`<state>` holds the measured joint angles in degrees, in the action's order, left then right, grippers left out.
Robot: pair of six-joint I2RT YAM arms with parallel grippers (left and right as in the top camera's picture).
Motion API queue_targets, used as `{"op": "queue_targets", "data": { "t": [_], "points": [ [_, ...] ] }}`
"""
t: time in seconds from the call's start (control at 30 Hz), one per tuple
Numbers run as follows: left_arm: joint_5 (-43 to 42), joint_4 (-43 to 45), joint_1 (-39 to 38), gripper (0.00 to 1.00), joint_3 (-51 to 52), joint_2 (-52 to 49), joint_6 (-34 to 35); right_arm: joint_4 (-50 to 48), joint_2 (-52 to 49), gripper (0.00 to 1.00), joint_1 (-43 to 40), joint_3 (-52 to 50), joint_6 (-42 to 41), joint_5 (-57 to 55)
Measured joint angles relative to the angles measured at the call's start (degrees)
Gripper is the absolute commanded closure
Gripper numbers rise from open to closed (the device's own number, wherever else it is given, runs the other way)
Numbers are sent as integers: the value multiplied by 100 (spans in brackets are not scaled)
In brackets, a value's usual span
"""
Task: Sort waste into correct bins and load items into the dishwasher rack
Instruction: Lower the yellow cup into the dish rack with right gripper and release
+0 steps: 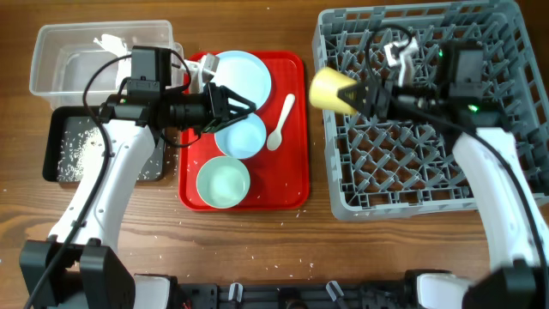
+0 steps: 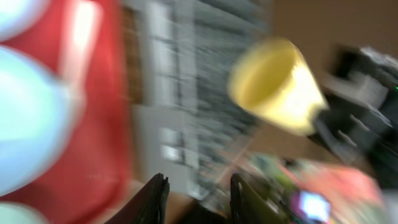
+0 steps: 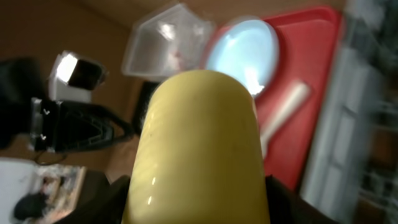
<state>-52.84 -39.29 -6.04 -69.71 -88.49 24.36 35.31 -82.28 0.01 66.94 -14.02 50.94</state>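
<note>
My right gripper (image 1: 358, 94) is shut on the small yellow cup (image 1: 330, 89), held on its side above the left edge of the grey dishwasher rack (image 1: 480, 184); the cup fills the right wrist view (image 3: 199, 149) and shows in the left wrist view (image 2: 277, 84). My left gripper (image 1: 244, 107) is open and empty above the red tray (image 1: 292, 184), over the round pale plate (image 1: 244, 73) and the small light blue bowl (image 1: 240, 137). The pale teal bowl (image 1: 223, 182) and white plastic spoon (image 1: 281, 122) lie on the tray. The clear tub (image 1: 64, 64) holds white scraps. The black tray (image 1: 69, 146) holds white crumbs.
White crumbs are scattered on the wooden table in front of the red tray (image 1: 249, 253). A white clip-like part (image 1: 399, 53) sits on my right arm, above the rack. The left wrist view is blurred by motion.
</note>
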Motion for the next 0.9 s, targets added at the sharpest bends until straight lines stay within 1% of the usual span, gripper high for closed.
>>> {"op": "queue_targets", "data": {
  "t": [0.03, 0.07, 0.1, 0.13, 0.2, 0.3, 0.33, 0.43, 0.5, 0.6, 0.63, 0.67, 0.7, 0.73, 0.77, 0.83, 0.9],
  "points": [
    [487, -37, 0, 66, 0, 0, 0, 605, 267, 65, 0, 63, 87, -496],
    [922, -76, 0, 65, 0, 0, 2, 828, 413, 64, 0, 105, 164, -723],
    [1351, -103, 0, 63, 0, 0, 0, 1405, 688, 64, 0, 321, 221, -1314],
    [1705, -140, 0, 61, 0, 0, -2, 2380, 861, 64, 2, 682, 330, -1991],
    [2496, -225, 0, 60, 0, 0, 0, 3250, 1054, 65, 103, 1036, 382, -2868],
    [3062, -302, 0, 58, 0, 0, 2, 4026, 887, 64, 608, 1084, 352, -3622],
    [3303, -313, 0, 58, 0, 0, 0, 4183, 706, 64, 835, 1086, 304, -3816],
    [3598, -315, 0, 55, 0, 0, -2, 4553, 140, 65, 1335, 1088, 76, -4223],
    [3676, -315, 0, 55, 0, 0, -2, 4522, -170, 65, 1517, 1064, 11, -4317],
    [3716, -315, 0, 54, 0, 0, -2, 4216, -400, 64, 1523, 723, -15, -4376],
    [3718, -313, 0, 54, 0, 0, -2, 4103, -481, 60, 1523, 577, -28, -4378],
    [3718, -315, 0, 54, 0, 0, -2, 3978, -533, 45, 1521, 463, -31, -4395],
    [3718, -315, 0, 54, 0, 0, -2, 3877, -570, 34, 1523, 422, -28, -4395],
    [3718, -317, 0, 53, 0, 0, -2, 3812, -590, 23, 1523, 402, -31, -4413],
    [3718, -334, 0, 51, 0, 0, -2, 3740, -592, 17, 1521, 400, -52, -4454],
    [3716, -385, 0, 50, 0, 0, -4, 3648, -592, 14, 1523, 398, -96, -4459],
    [3718, -387, 0, 50, 0, 0, -2, 3615, -592, 13, 1523, 398, -96, -4461]
  ]
}}
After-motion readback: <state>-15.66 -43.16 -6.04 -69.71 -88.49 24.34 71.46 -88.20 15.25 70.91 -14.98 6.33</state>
